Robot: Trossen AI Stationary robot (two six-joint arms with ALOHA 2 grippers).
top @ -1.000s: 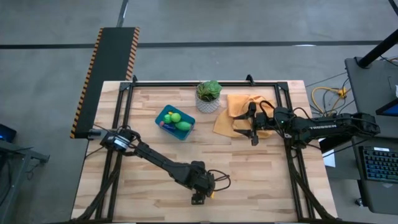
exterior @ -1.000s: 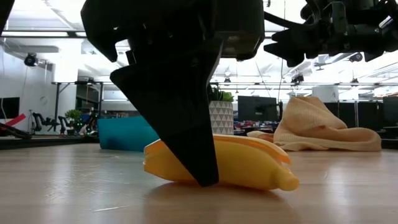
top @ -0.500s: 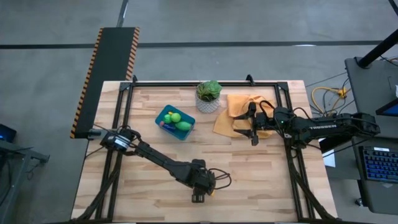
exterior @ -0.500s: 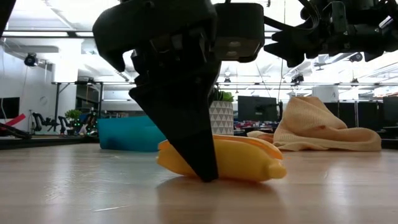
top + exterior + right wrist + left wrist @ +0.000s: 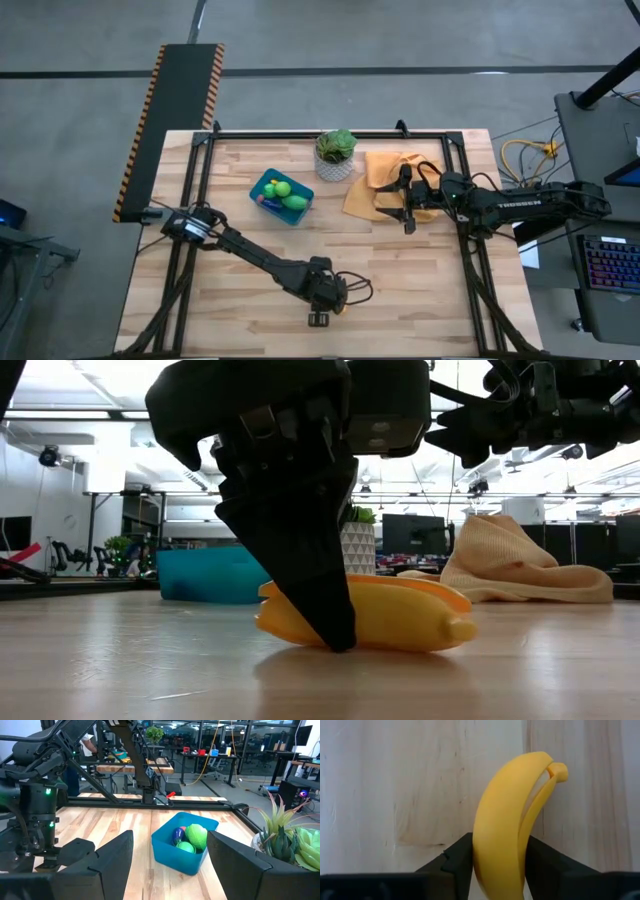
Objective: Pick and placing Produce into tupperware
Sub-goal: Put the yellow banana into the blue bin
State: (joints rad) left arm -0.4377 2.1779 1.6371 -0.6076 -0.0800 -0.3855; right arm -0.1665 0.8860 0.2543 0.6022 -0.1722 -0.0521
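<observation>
Tupperware [image 5: 281, 197] sits mid-desk [image 5: 420, 290], well apart from the banana [image 5: 506, 825] lying at the near edge. Banana's long axis runs straight out between the fingers of the left hand [image 5: 318, 318], which clamp its sides. Right hand [image 5: 405, 206] hovers open over the cloth [image 5: 383, 180].

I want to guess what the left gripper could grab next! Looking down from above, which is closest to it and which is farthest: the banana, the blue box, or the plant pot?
1. banana: right at the left gripper, near the table's front edge.
2. blue box: farther back, left of middle.
3. plant pot: farthest, at the back edge.
</observation>
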